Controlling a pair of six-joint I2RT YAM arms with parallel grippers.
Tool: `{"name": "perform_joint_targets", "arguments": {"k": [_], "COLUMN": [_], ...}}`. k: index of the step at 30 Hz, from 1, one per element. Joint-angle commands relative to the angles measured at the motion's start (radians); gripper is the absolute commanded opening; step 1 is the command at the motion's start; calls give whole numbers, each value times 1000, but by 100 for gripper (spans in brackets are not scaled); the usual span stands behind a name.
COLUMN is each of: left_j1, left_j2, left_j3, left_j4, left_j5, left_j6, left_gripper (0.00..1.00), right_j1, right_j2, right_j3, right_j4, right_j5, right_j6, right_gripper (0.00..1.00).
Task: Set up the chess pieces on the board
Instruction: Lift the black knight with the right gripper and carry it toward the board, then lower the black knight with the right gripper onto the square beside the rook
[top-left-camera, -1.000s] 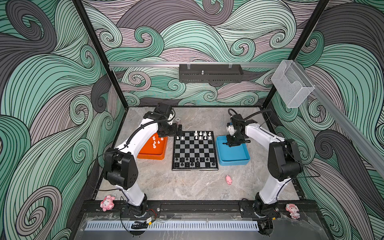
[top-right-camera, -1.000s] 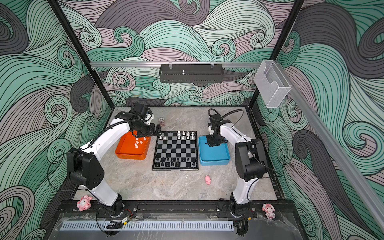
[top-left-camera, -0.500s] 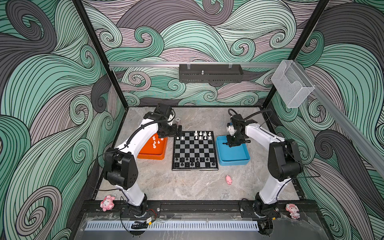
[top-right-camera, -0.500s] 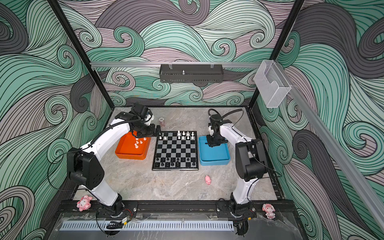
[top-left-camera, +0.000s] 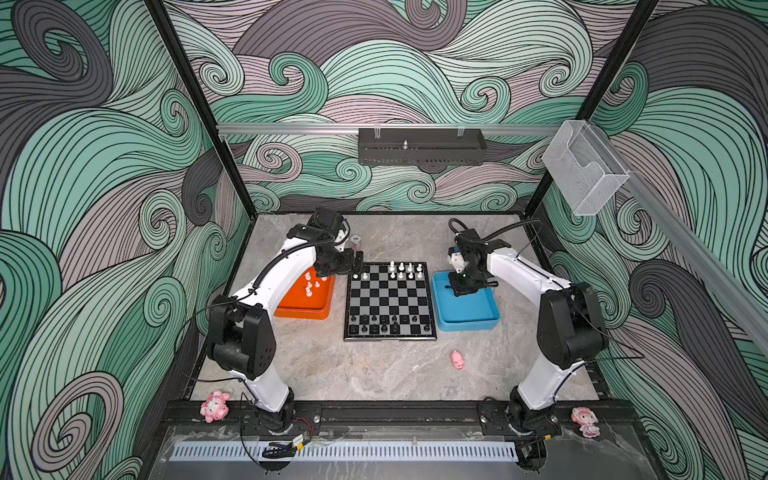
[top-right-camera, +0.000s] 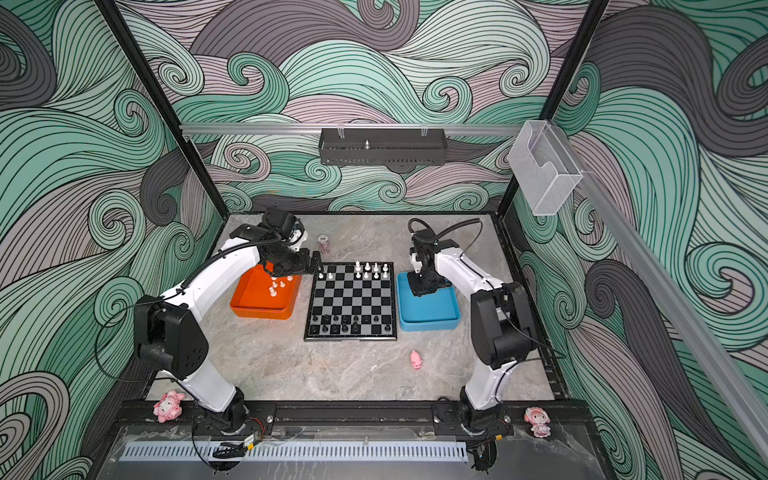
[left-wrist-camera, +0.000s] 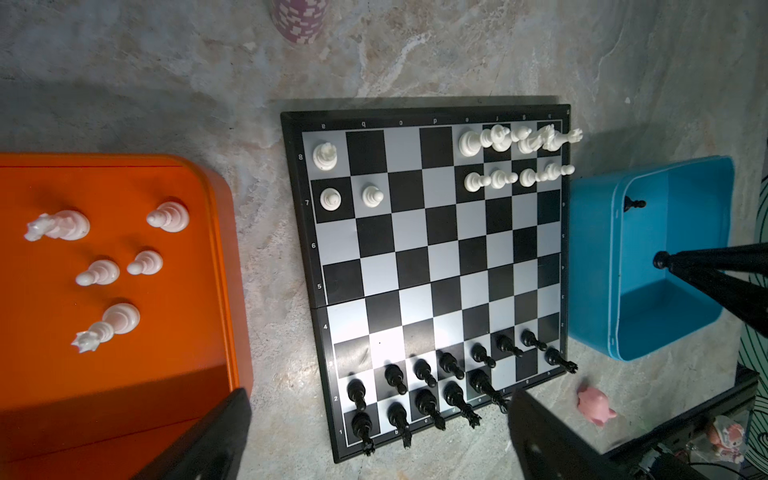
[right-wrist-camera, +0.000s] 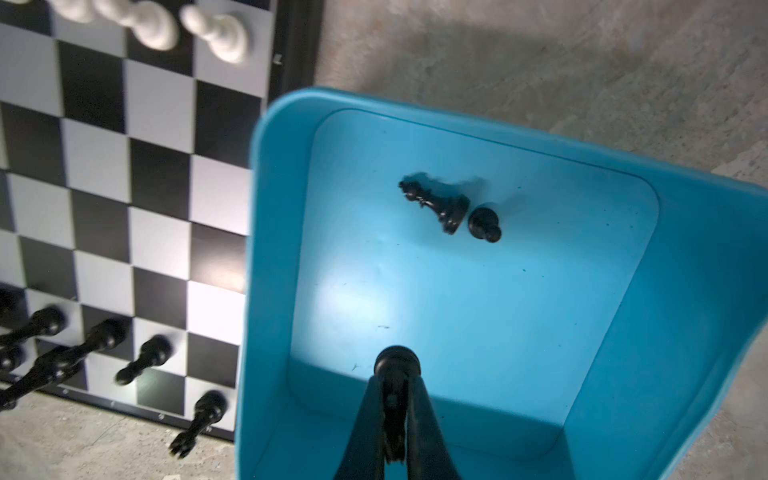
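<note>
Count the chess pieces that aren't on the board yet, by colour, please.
White pieces, in the orange tray: 5
Black pieces, lying in the blue tray: 2
Black piece, held in the right gripper: 1
Total: 8

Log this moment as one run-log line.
left claw: open, empty | right claw: shut on black piece, over blue tray | board: partly set | orange tray: holds white pieces
</note>
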Motion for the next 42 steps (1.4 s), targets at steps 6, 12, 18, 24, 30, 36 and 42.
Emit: {"name": "perform_joint_targets", "arguments": {"k": [6,12,18,24,30,36,42], "left_j1": [49,60,64,65,67,68,71], "left_j2": [-73,-107,-128,-140,-147,-152,-153], "left_j3": [-32,-57,-82,-97,-107,-111,-114], "left_j4": [-1,0,7,10,9,8,8], "left_j5": [7,14,19,24,25,24,26], "left_j6": [-31,-33,-32,-34,-31,-30,-28], "left_gripper": [99,99,99,98,99,99,99], "right_j1": [202,340,425,450,462,476,481], "right_j2": [-137,-176,-155,-115,-79,-54,-30], "right_j3": [-10,-88,-136,-164,-160,-157,-165], "right_j4": [-42,11,57,96,111,125,138], "right_j5": [29,48,66,78,71,60,48], "right_j6": [108,202,259,271,272,277,280], "right_gripper": [10,10,10,10,10,10,10]}}
